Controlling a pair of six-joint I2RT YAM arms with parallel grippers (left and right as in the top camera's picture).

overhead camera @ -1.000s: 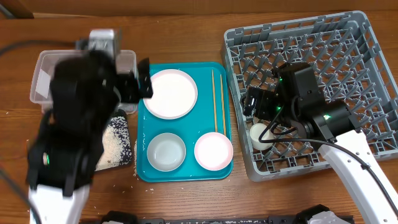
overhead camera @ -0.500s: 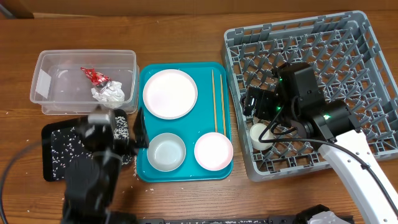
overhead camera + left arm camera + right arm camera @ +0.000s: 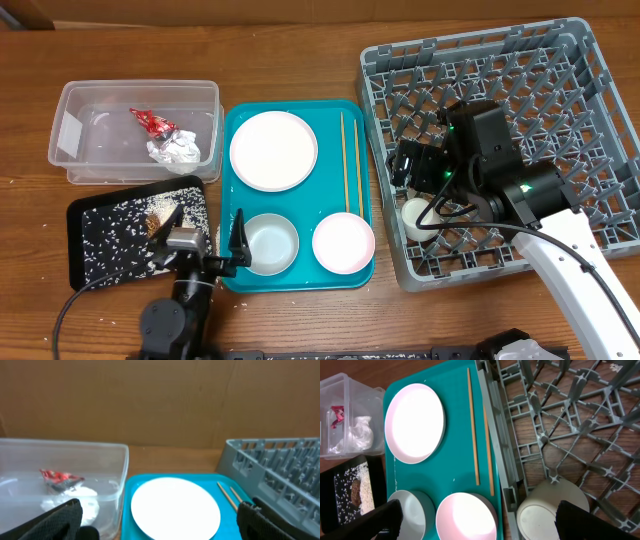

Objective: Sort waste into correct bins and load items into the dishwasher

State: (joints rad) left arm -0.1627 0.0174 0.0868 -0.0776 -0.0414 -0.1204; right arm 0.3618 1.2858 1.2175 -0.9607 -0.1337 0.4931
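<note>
Your rack [image 3: 560,80], right of the teal tray [image 3: 300,205], holds only the cup [image 3: 418,218], which sits at the rack edge nearest that tray. The other pegs are bare. The tub [image 3: 90,140], left of the teal tray's far half, has the napkin [image 3: 178,150] and the wrapper [image 3: 150,121] in it. The black tray [image 3: 85,268], left of the teal tray's near half, carries the scraps [image 3: 130,235]. By my reading your waste is sorted and loading has barely begun.

The plate [image 3: 273,150], two bowls [image 3: 268,243] and the chopsticks [image 3: 349,160] all wait on the teal tray. Your left gripper [image 3: 202,232] hangs at that tray's near left corner, jaws spread wide and empty. Your right gripper [image 3: 481,517] is over the rack edge beside the tray, also spread wide and holding nothing.
</note>
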